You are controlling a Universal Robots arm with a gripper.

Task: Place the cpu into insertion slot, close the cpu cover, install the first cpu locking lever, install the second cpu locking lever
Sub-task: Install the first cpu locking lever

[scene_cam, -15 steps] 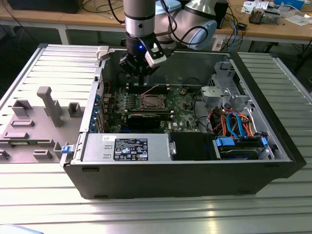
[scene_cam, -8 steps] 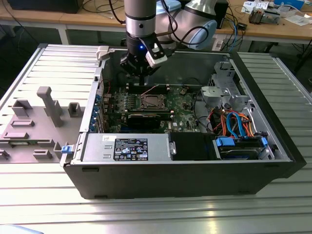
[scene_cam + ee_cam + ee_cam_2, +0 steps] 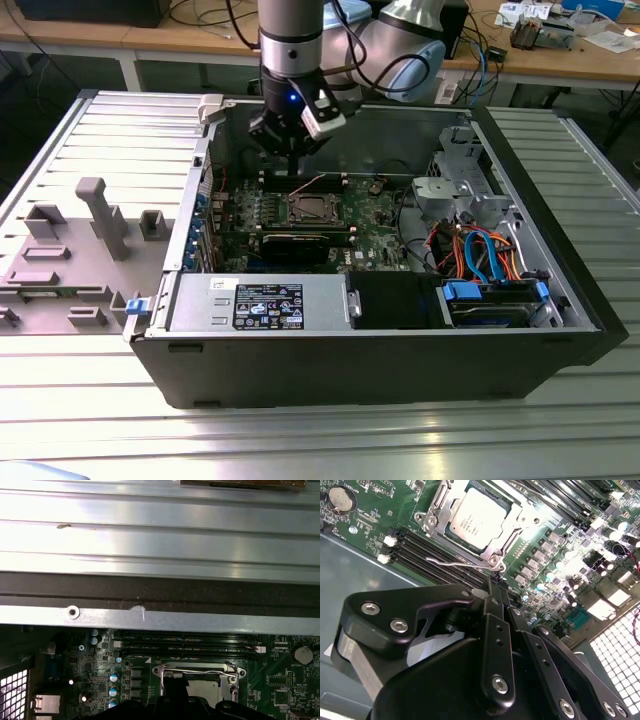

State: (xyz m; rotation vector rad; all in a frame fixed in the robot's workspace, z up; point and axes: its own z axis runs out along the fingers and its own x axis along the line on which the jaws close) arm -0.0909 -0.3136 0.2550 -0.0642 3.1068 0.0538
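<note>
Setting: ribbed metal counter point(image 3: 60, 130) carrying an open black computer case point(image 3: 380, 370), with cluttered wooden desks behind it in the exterior view.

Board: green motherboard point(image 3: 375, 215) lies flat on the case floor, long memory slots point(image 3: 427, 550) running just beside the socket.

Cpu: the cpu point(image 3: 479, 517), silver-grey top up, sits inside the insertion slot point(image 3: 507, 530); in the exterior view the socket point(image 3: 311, 209) lies near the middle of the board.

Cover: the cpu cover point(image 3: 432, 517) appears to be folded down around the chip, its window framing the metal top.

Lever: a thin wire locking lever point(image 3: 457, 562) stands out from the socket corner over the memory slots nearest the arm; it is not hooked under its catch.

End effector: the black end effector point(image 3: 495, 592) hangs above the board with its narrow tips drawn together, gripping nothing that I can see, the tips close to the lever's end and the socket corner.

Relation: the chip lies just beyond the tips, apart from them, below and ahead in the second wrist view.

Risk: if the tips come down off the wire, they could slide onto the memory slots or scrape the cover; too much sideways push could bend the lever.
</note>
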